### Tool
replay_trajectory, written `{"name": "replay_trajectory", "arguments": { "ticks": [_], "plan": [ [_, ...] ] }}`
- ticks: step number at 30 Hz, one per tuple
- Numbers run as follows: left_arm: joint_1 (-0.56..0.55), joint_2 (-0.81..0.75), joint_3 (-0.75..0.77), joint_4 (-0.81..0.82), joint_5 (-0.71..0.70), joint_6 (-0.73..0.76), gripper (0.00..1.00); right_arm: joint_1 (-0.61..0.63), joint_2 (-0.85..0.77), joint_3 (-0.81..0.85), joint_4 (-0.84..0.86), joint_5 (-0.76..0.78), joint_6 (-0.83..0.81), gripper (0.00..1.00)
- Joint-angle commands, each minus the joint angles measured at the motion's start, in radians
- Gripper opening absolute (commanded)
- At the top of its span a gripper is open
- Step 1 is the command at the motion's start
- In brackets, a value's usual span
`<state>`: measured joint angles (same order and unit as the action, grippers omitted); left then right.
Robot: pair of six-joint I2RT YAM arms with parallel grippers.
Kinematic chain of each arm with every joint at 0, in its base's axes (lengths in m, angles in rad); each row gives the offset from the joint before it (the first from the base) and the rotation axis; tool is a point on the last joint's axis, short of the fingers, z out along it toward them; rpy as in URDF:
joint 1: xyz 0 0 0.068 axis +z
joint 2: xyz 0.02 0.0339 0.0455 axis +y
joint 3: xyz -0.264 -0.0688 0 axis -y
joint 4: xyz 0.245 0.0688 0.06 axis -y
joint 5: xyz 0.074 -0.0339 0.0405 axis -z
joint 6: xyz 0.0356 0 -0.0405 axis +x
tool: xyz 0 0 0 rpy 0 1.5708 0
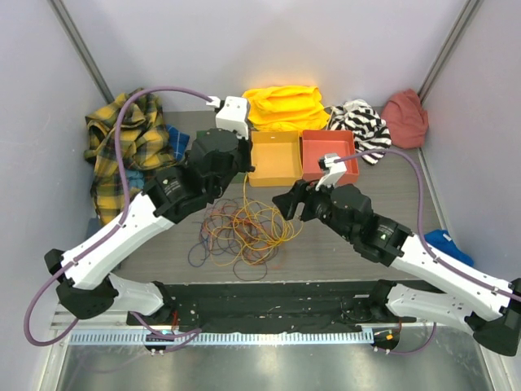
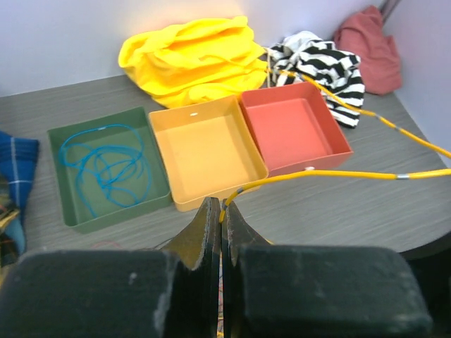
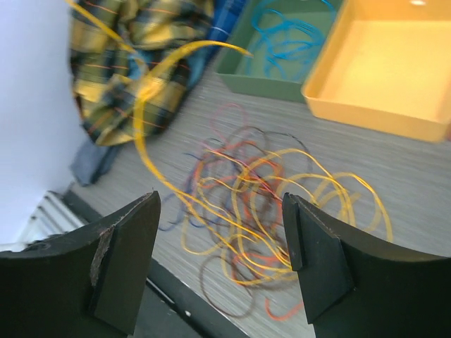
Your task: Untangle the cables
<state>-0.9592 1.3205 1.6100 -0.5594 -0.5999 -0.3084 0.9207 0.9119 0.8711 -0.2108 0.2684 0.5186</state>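
The cables (image 1: pixel 244 232) lie as a tangle of yellow-orange, red, blue-purple and dark loops on the table in front of the trays. My left gripper (image 1: pixel 242 169) is above the tangle's far edge. In the left wrist view it (image 2: pixel 222 205) is shut on one yellow cable (image 2: pixel 338 174), which runs off in a slack curve to the right. My right gripper (image 1: pixel 286 204) is at the tangle's right side. In the right wrist view it (image 3: pixel 222 211) is open and empty above the tangle (image 3: pixel 275 204). A yellow strand (image 3: pixel 141 127) rises from the tangle at the left.
A green tray (image 2: pixel 70 218) holding a teal cable loop (image 2: pixel 106 169), an orange tray (image 1: pixel 275 159) and a red tray (image 1: pixel 330 156) stand side by side behind the tangle. Yellow (image 1: pixel 285 106), striped (image 1: pixel 362 122), pink (image 1: pixel 405 116) and plaid (image 1: pixel 122 147) cloths lie along the back and left. A blue cloth (image 1: pixel 448 243) lies right.
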Motion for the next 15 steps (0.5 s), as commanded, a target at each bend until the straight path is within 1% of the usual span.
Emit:
{"name": "replay_trajectory", "arguments": {
  "ticks": [1, 4, 5, 7, 11, 12, 15],
  "plan": [
    [0.004, 0.02, 0.051, 0.019, 0.127, -0.026, 0.0, 0.017, 0.041, 0.017, 0.244, -0.067, -0.015, 0.78],
    [0.002, 0.026, 0.053, 0.052, 0.182, -0.057, 0.0, 0.02, 0.055, -0.018, 0.339, -0.051, -0.015, 0.79],
    [0.002, 0.029, 0.054, 0.058, 0.211, -0.067, 0.0, 0.02, 0.048, -0.032, 0.403, -0.043, -0.017, 0.78],
    [0.002, 0.037, 0.06, 0.064, 0.233, -0.075, 0.0, 0.021, 0.056, -0.046, 0.445, -0.034, -0.028, 0.78],
    [0.004, 0.045, 0.087, 0.047, 0.235, -0.071, 0.0, 0.02, 0.125, -0.012, 0.352, -0.055, -0.032, 0.72],
    [0.004, 0.043, 0.09, 0.044, 0.224, -0.06, 0.0, 0.023, 0.13, -0.023, 0.35, -0.078, -0.028, 0.7],
    [0.004, 0.039, 0.087, 0.044, 0.213, -0.051, 0.0, 0.049, 0.108, -0.087, 0.352, -0.09, -0.015, 0.68]
  ]
}}
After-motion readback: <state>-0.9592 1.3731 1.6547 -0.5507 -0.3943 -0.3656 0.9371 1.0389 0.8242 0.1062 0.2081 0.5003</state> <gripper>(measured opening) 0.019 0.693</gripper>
